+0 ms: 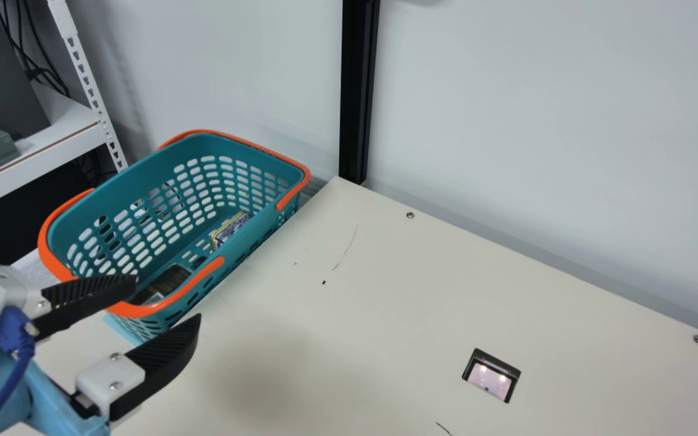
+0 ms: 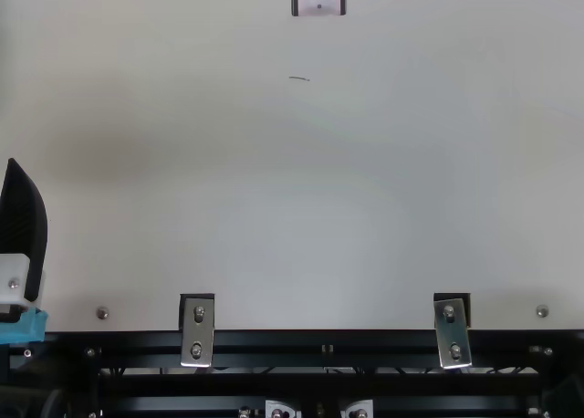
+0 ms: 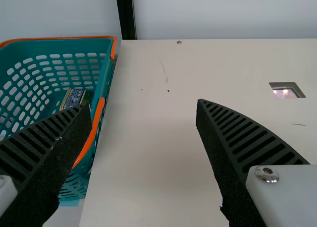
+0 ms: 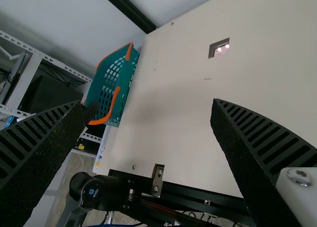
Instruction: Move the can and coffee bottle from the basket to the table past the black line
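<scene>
- Occupying most of the main view: cream table, flat, running up to a pale wall.
- White shelving unit: standing behind the basket, on the side away from the table.
- Teal basket with orange handles: upright, along the table's side edge.
- Left gripper: positioned near the basket's near end, fingers spread wide, nothing between them. Contact with the basket cannot be confirmed.
- Right gripper: observed in its own wrist view, fingers likewise wide apart and unloaded.
- Coffee bottle: a dark item consistent with it lies inside the basket toward the near end, partly hidden by the side wall.
- Can: boxy, with gold-coloured edges and a printed side, located inside the basket farther from the left gripper than the bottle. Basket wall covers part of it.
- Dark-framed inset: set in the table, well apart from the basket, two lights reflected in it.
- Curved dark mark: short, thin, near the inset.
</scene>
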You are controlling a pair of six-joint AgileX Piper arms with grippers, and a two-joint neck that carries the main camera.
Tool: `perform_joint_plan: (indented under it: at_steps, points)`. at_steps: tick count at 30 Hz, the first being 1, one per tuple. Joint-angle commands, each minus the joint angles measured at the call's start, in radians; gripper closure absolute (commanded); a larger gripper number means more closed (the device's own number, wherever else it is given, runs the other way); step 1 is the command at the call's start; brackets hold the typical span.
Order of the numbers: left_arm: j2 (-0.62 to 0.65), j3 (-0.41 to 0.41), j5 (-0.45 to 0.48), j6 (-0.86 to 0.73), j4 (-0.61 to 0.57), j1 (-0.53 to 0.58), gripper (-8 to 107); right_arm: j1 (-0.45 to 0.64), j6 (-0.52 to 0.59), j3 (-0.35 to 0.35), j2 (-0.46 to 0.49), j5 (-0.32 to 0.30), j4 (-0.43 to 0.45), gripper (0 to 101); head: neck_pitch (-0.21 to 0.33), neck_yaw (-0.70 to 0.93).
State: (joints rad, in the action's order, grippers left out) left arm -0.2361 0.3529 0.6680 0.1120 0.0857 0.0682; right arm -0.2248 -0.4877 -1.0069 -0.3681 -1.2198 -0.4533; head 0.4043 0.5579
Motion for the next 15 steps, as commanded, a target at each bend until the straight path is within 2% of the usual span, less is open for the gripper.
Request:
perform_joint_plan:
  at_steps: [1,8,15]
  points:
    - [0.000,0.000,0.000,0.000,0.000,0.000,9,0.000,0.000,0.000,0.000,0.000,0.000,0,0.031,0.017]
    - [-0.036,0.025,-0.023,0.037,-0.001,-0.026,9,0.000,0.000,0.000,0.000,0.000,0.000,0,0.031,0.017]
    - [-0.192,0.121,-0.116,0.148,0.032,-0.089,9,0.000,0.000,0.000,0.000,0.000,0.000,0,0.031,0.017]
